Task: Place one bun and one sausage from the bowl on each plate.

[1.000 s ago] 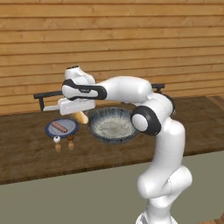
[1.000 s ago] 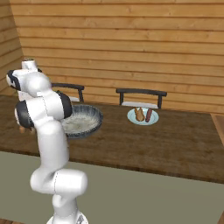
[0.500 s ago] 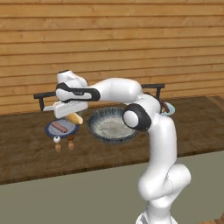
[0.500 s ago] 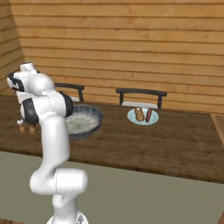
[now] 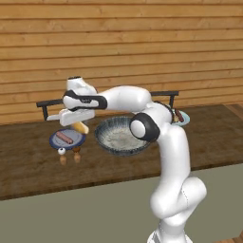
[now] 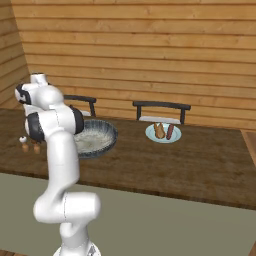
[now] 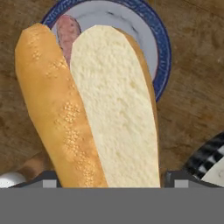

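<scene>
Leftmost on the dark wooden table (image 5: 28,161), in the left base view, a small blue-rimmed plate (image 5: 68,139) carries one sausage (image 5: 64,137), with a pair of little shakers (image 5: 69,156) standing just in front of it. Above the plate's right edge hangs the claw (image 5: 79,124), clamped on a split bun (image 5: 80,127) that points down toward the plate; its jaws stand wide apart around the bread. Along the hand view the bun (image 7: 92,109) shows its golden crust on one half and pale crumb on the other, the dark fingertips (image 7: 43,177) flanking its near end, and behind it lie the plate (image 7: 153,48) and the pink sausage (image 7: 68,33). Next to the right sits the bowl (image 5: 118,137), wide and shallow with a dark patterned rim, close beside the plate; whether anything lies in it cannot be told. Farther right, well apart, a second plate (image 6: 163,133) already holds a bun (image 6: 159,131) and a sausage (image 6: 170,131) side by side, in front of a dark chair back (image 6: 161,106).
</scene>
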You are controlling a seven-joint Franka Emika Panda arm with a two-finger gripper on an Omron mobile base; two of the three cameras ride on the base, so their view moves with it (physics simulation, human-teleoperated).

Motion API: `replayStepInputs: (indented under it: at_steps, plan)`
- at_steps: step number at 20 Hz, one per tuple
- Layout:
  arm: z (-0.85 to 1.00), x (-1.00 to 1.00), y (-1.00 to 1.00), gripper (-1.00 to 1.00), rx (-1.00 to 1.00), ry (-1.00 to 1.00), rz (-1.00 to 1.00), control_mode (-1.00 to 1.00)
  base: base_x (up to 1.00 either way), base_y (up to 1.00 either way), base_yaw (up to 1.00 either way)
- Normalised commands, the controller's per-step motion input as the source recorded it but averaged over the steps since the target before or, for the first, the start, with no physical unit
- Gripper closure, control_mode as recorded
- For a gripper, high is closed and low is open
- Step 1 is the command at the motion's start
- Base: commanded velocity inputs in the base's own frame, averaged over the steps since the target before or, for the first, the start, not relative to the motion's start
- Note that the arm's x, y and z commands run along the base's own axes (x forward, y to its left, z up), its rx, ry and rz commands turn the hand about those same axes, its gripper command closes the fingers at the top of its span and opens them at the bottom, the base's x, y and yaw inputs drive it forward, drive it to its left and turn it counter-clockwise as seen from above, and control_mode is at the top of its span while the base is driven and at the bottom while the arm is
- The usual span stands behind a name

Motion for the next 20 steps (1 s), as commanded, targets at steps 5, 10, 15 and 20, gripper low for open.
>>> replayStepInputs:
  at_steps: [5, 10, 15, 20]
  plan:
    - [-0.14, 0.37, 0.11, 1.00, 0.10, -0.12, 0.01, -1.00, 0.00, 0.00, 0.00]
    - [0.04, 0.32, 0.23, 1.00, 0.00, 0.00, 0.00, -1.00, 0.00, 0.00, 0.00]
    - [0.01, 0.12, 0.26, 1.00, 0.00, 0.00, 0.00, -1.00, 0.00, 0.00, 0.00]
    - [-0.08, 0.22, 0.15, 1.00, 0.00, 0.00, 0.00, -1.00, 0.00, 0.00, 0.00]
